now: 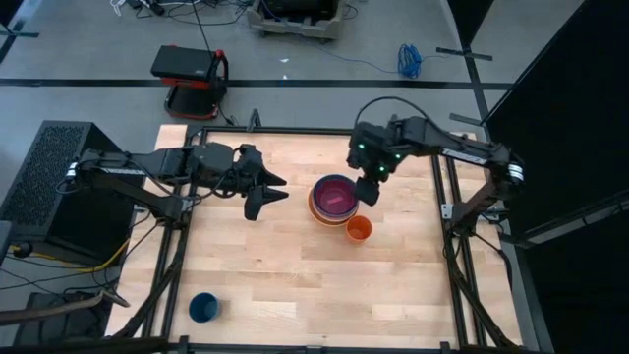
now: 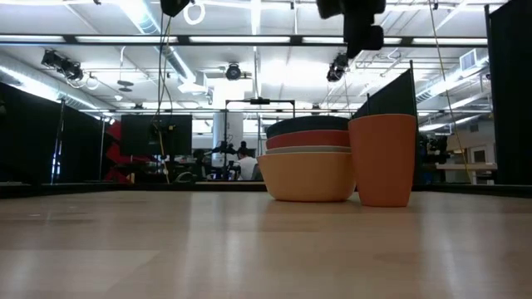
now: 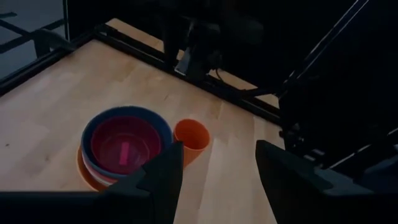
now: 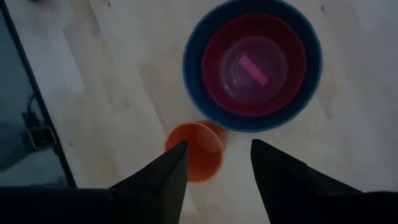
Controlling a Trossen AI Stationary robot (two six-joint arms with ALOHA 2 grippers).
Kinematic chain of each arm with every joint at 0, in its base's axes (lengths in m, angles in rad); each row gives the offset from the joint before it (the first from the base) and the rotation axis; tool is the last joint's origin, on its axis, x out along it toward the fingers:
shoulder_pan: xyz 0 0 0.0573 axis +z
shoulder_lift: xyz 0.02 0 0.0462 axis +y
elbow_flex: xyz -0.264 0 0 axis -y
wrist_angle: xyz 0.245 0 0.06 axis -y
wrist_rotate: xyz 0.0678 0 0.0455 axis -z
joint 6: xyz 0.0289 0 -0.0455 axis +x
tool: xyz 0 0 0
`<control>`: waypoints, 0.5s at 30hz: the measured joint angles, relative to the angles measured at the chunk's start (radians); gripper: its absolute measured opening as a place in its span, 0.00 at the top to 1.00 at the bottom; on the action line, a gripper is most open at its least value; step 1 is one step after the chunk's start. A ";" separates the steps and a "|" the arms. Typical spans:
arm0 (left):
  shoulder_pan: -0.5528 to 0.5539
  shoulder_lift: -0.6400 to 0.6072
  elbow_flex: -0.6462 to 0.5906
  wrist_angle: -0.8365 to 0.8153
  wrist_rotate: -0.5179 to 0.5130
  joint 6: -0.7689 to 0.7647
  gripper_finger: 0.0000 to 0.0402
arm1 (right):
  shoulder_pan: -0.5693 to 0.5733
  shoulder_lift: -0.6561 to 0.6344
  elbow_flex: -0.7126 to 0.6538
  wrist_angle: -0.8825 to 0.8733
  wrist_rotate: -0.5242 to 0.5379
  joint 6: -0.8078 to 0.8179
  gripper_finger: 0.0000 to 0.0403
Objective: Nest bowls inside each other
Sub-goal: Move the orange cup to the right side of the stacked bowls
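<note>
The bowls (image 1: 333, 200) sit nested in one stack right of centre on the bench (image 1: 295, 275), magenta-pink innermost, with the teal-blue rim around it. An orange cup (image 1: 360, 229) stands just beside the stack, toward the lower right. The right gripper (image 1: 370, 189) hovers above the stack's right edge, fingers spread and empty. The left gripper (image 1: 265, 193) hangs left of centre, fingers parted, holding nothing. A dark blue cup (image 1: 203, 307) stands at lower left.
</note>
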 joint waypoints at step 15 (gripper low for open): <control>0.000 0.000 0.000 -0.012 0.017 0.018 0.53 | 0.162 -0.266 -0.443 0.389 0.034 0.386 0.62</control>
